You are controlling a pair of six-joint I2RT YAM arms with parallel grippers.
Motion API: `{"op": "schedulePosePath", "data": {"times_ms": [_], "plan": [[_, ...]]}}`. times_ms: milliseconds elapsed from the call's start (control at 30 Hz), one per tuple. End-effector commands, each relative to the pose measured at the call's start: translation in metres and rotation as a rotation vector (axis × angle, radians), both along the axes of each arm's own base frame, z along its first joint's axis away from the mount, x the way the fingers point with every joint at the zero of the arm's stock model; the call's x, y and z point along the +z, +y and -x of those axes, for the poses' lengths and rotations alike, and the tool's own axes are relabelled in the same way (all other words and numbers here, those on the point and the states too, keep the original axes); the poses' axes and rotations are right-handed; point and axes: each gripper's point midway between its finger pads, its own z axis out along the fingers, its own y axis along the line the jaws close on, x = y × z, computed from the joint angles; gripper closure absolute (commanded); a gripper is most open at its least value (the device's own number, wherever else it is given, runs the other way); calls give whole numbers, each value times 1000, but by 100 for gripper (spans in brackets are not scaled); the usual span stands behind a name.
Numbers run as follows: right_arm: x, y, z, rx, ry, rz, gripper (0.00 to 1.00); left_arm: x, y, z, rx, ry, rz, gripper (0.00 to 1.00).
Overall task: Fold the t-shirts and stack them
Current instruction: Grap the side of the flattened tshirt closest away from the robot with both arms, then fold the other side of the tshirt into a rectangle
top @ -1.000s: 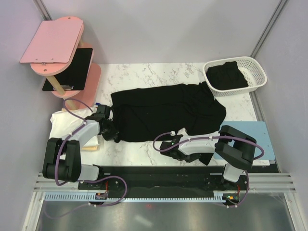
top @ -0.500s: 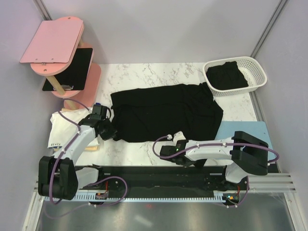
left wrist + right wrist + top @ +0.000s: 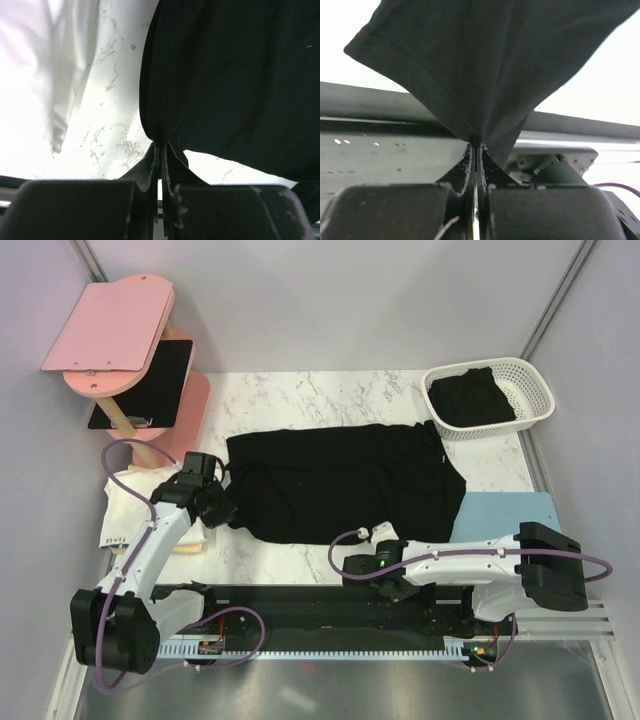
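Observation:
A black t-shirt (image 3: 340, 478) lies spread across the middle of the marble table. My left gripper (image 3: 222, 510) is shut on the shirt's left edge; the left wrist view shows the jaws (image 3: 161, 146) pinching a fold of black cloth (image 3: 230, 75) just above the marble. My right gripper (image 3: 390, 580) is shut on a hemmed corner of the shirt (image 3: 485, 60) at the near table edge, pinched at the fingertips (image 3: 477, 145) over the black rail (image 3: 380, 105). A white shirt (image 3: 125, 505) lies folded at the left, also in the left wrist view (image 3: 55, 65).
A white basket (image 3: 535, 390) at the back right holds another black garment (image 3: 472, 398). A pink tiered stand (image 3: 120, 340) with a black board is at the back left. A light blue mat (image 3: 505, 515) lies at the right. The black base rail (image 3: 300, 605) runs along the near edge.
The left gripper rose with the shirt edge. The right gripper moved toward the near edge, its arm stretched out; the shirt's right side was pulled flatter.

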Motion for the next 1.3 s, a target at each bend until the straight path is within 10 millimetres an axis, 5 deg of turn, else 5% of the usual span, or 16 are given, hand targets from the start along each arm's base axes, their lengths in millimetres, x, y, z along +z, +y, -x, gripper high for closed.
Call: {"op": "schedulePosePath", "data": {"times_ms": [0, 400, 600, 967, 1267], "plan": [[21, -17, 8, -56, -1, 13, 100, 16, 8, 1, 12, -21, -30, 98], [108, 1, -64, -115, -359, -58, 100, 50, 18, -29, 24, -84, -59, 98], [136, 6, -106, -140, -508, -145, 100, 60, 24, -47, 25, -96, -75, 98], [115, 71, -165, -24, -526, -274, 100, 66, 35, -75, 19, -99, -112, 98], [112, 35, -242, -91, -540, -274, 100, 50, 43, -94, 9, -41, -109, 98]]}}
